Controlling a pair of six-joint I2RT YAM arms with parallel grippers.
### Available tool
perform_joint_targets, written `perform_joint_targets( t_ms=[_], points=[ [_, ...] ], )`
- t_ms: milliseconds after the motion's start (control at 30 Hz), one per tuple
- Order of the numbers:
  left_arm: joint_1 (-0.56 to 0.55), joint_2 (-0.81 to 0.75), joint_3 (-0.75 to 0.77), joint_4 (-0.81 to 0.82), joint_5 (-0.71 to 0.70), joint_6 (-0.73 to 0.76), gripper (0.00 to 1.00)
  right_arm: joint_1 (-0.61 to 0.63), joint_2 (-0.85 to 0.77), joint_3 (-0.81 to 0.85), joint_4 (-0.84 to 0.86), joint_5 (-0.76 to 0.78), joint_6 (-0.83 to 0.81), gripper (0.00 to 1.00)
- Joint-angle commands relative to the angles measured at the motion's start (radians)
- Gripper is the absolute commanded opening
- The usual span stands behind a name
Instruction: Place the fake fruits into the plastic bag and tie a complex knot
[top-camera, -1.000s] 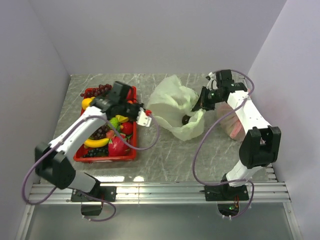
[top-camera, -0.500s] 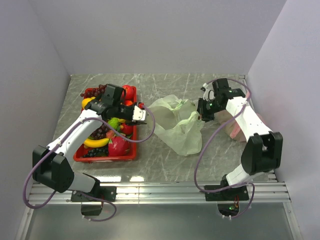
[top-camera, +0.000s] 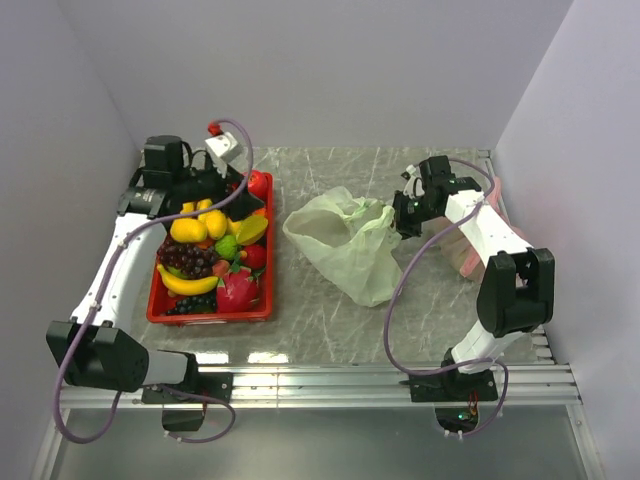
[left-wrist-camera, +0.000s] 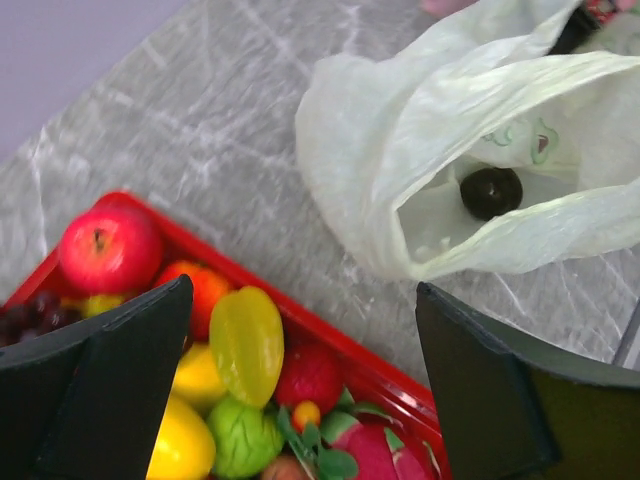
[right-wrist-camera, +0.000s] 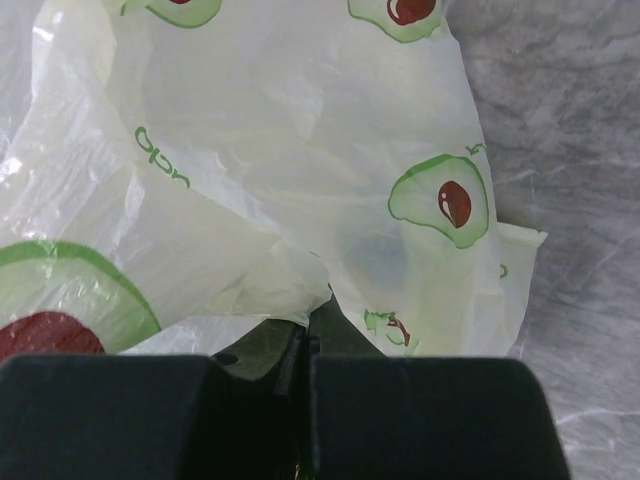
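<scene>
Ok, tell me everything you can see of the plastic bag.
The plastic bag is thin, pale-green, translucent film printed with avocado motifs. It lies crumpled on the grey marbled table, right of the red tray and apart from it. Its mouth gapes open, and one dark round fruit sits inside. The right fingers are shut on its edge.

L arm (top-camera: 118, 255) / R arm (top-camera: 497, 232): white links, blk joints | cables (top-camera: 390, 320): purple, looped | tool fingers (left-wrist-camera: 110, 390): blk, matte
</scene>
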Motion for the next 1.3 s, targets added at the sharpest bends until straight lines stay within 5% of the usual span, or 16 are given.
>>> perform_joint_targets(
  t_ms=[0, 333, 633, 700, 800, 1000, 1100, 1267],
  points=[
    [0.038, -0.020, 0.038, -0.076, 0.014, -0.091, 0.99, 0.006, -0.002, 0.017, 0.061, -0.011, 0.037, 0.00],
    [-0.379, -0.082, -0.123, 0.269, -0.247, 0.136, 0.99, 0.035, -0.035, 0.014, 0.042, -0.005, -0.004, 0.00],
    [-0.483, 0.132, 0.004, 0.509, -0.223, 0.091, 0.99, 0.066, -0.097, -0.024, 0.070, 0.061, -0.056, 0.00],
    [-0.482, 0.167, 0.072, 0.501, -0.134, 0.012, 0.96, 0.078, -0.107, -0.024, 0.077, 0.085, -0.073, 0.00],
    [-0.465, 0.244, 0.155, 0.509, -0.037, -0.158, 0.73, 0.092, -0.124, -0.030, 0.090, 0.143, -0.104, 0.00],
    [-0.316, 0.455, 0.252, 0.688, 0.025, -0.908, 0.01, 0.096, -0.202, -0.095, 0.163, 0.278, -0.225, 0.00],
    [-0.243, 0.529, 0.213, 0.833, 0.017, -1.235, 0.00, 0.093, -0.230, -0.125, 0.197, 0.323, -0.300, 0.00],
    [-0.198, 0.590, 0.223, 0.863, -0.046, -1.332, 0.00, 0.095, -0.284, -0.188, 0.245, 0.352, -0.408, 0.00]
  ],
)
